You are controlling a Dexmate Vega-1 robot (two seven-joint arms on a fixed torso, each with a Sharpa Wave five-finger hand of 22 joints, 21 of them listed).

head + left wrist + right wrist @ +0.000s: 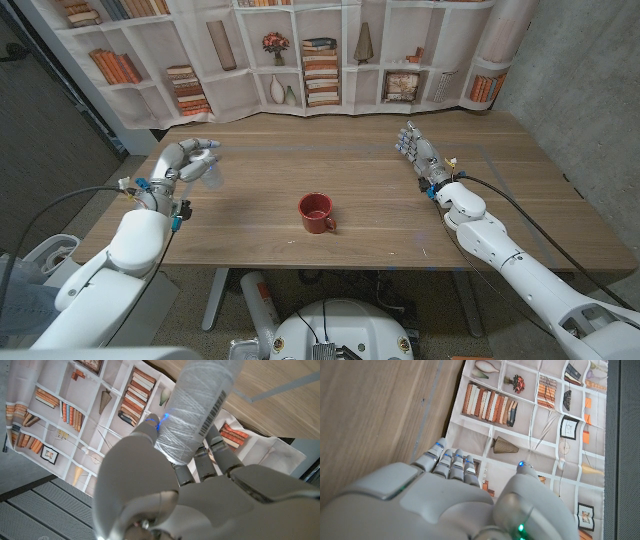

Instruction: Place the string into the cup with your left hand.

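Left robot hand (165,490) gripping string spool (200,407)

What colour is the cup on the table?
Red; the cup shows best in the head view.

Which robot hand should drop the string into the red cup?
The left hand. It already holds the spool of white string, over the table's left side. The right hand holds nothing, far right of the red cup.
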